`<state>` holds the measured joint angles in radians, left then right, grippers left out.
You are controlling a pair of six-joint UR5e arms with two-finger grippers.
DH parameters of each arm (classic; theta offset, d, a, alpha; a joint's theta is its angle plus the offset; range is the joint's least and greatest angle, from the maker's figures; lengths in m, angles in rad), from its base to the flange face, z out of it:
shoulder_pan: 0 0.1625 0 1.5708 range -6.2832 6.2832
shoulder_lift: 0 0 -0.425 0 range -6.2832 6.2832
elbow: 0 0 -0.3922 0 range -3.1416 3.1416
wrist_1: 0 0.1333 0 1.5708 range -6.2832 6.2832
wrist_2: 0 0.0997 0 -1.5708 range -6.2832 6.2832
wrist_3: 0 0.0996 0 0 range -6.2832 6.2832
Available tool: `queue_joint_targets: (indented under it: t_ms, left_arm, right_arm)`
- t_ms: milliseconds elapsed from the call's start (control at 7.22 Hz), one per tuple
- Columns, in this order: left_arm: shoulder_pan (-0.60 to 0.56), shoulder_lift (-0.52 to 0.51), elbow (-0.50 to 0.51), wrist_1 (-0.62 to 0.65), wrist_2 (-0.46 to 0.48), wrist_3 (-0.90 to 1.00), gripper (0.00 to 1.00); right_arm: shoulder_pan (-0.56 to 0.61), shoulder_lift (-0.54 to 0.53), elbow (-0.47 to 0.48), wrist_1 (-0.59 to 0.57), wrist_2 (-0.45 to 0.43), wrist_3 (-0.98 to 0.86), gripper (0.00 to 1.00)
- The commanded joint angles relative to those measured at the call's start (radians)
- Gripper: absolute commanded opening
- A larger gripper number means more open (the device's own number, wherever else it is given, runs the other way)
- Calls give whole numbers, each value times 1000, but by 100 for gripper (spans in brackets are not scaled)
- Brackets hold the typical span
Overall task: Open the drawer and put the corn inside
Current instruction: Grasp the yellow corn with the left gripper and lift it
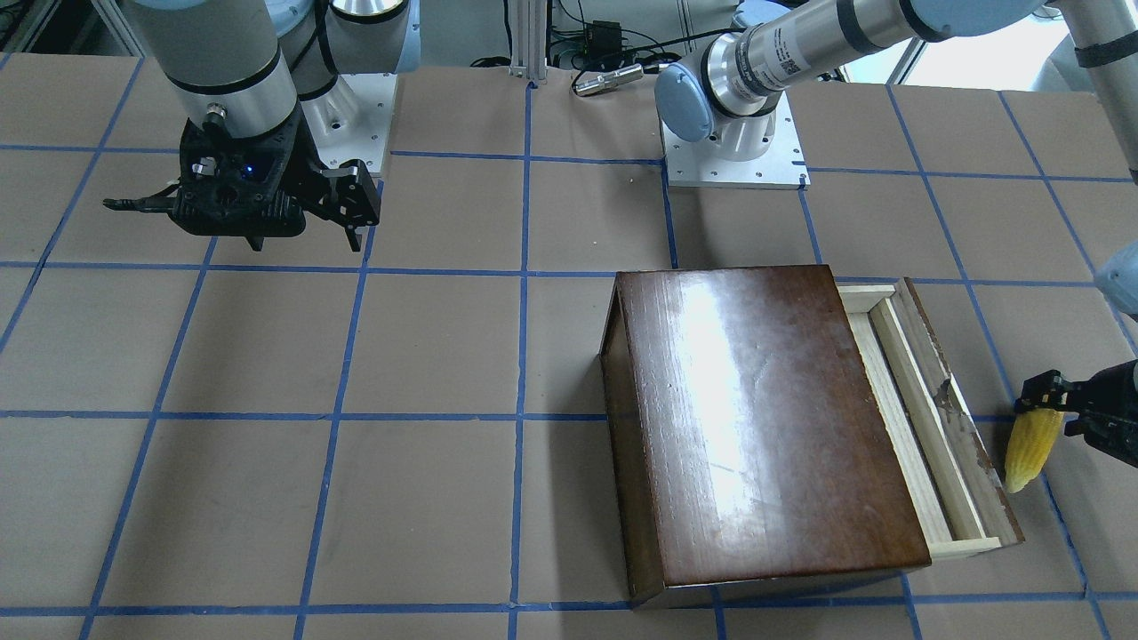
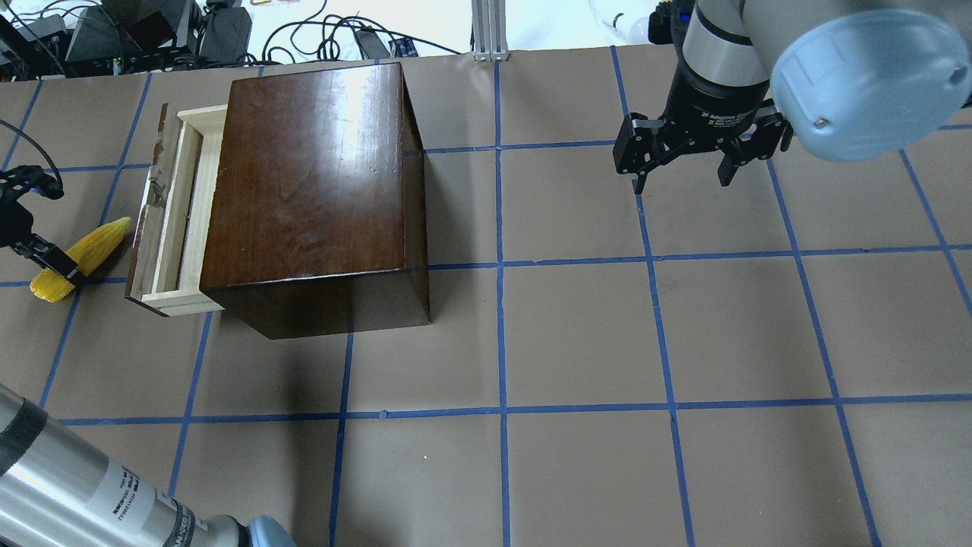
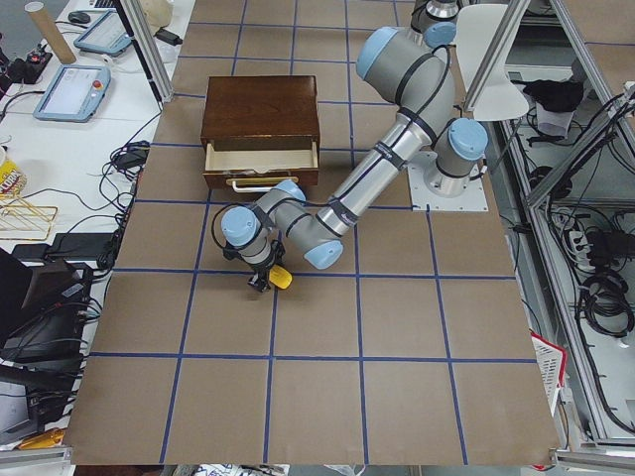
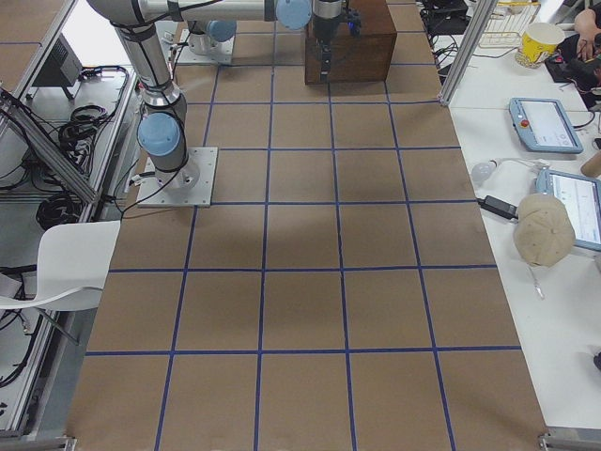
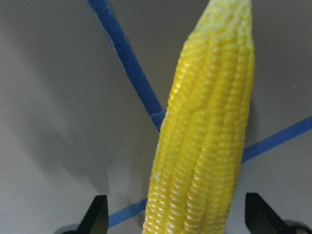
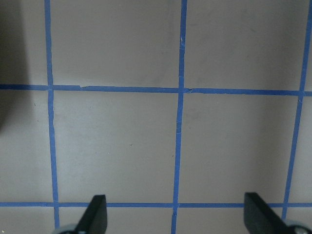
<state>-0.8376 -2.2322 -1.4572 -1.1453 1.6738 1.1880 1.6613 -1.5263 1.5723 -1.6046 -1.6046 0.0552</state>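
Observation:
The dark-brown box (image 2: 311, 182) stands on the table with its drawer (image 2: 178, 213) pulled partly out toward the robot's left; the pale wood tray shows nothing inside. The yellow corn (image 2: 83, 254) lies on the table just beyond the drawer's front panel. My left gripper (image 2: 42, 224) is open and straddles the corn's thick end. In the left wrist view the corn (image 5: 204, 146) sits between the two spread fingertips (image 5: 97, 214) without touching them. My right gripper (image 2: 683, 178) is open and empty, hovering far from the box.
The brown table has a blue tape grid (image 2: 501, 266). The box (image 1: 756, 418) and drawer (image 1: 925, 418) sit on the robot's left half. The two arm bases (image 1: 738, 151) stand at the robot's edge. Cables and gear lie past the far edge (image 2: 152, 30).

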Motion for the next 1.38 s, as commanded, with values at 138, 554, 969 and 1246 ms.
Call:
queue_joint_targets:
  t_ms: [138,554,969,1246]
  left_arm:
    - [0,11,0,1,-6,1,0]
    - [-20,54,11,-14,-6,-11,0]
    - [-96,201,15,-65,-14,-192,0]
    - [-181,287,17,-129,-8,-376,0]
  right_arm:
    - [0,0,0,0,0,0,100]
    - [0,0,0,0,0,0,100]
    - [0,0,0,0,0,0,100]
    - [0,0,0,0,0,0,100]
